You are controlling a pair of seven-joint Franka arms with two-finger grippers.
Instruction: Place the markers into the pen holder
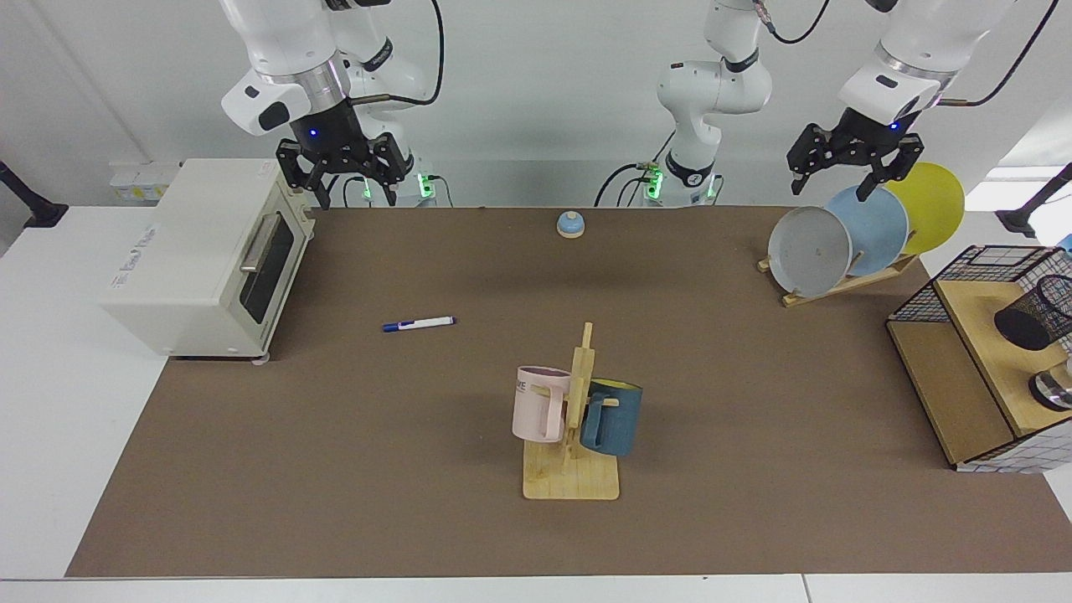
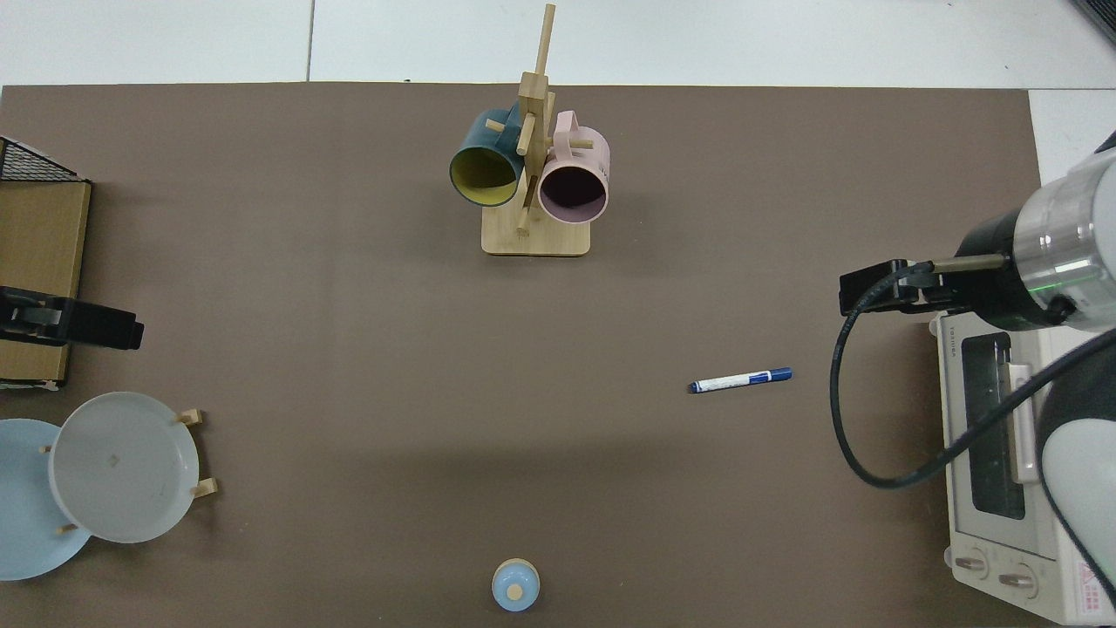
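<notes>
Nearest the facing camera, a wooden mug tree (image 1: pixel 573 469) stands on the brown mat (image 1: pixel 335 486) with a pink mug (image 1: pixel 538 404) and a dark blue mug (image 1: pixel 614 417) hung on its pegs. Further back lies the marker (image 1: pixel 418 323), flat on the mat with its blue cap pointing toward the toaster oven (image 1: pixel 201 255), well apart from both grippers; in the top view the marker (image 2: pixel 741 380) lies between the mug tree (image 2: pixel 534 201) and the toaster oven (image 2: pixel 1011 453). At the mat's other side, a wooden shelf (image 1: pixel 963 368) carries the pen holder (image 1: pixel 1032 316), a black mesh cup standing upright, with a shiny metal round object (image 1: pixel 1053 390) just beside it and a black wire basket (image 1: pixel 980 280) behind. Beyond that, a plate rack (image 1: pixel 846 280) holds a grey plate (image 1: pixel 809 250), a blue plate (image 1: pixel 871 228) and a yellow plate (image 1: pixel 930 205) on edge. At the far edge sits a small blue bell (image 1: pixel 570 224). The right gripper (image 1: pixel 345 188) hangs above the rear corner of the toaster oven, its arm bent down from above, fingers pointing downward and spread wide with nothing between them. The left gripper (image 1: pixel 837 180) hovers over the plates, wrist angled, fingers likewise spread apart and holding nothing.
</notes>
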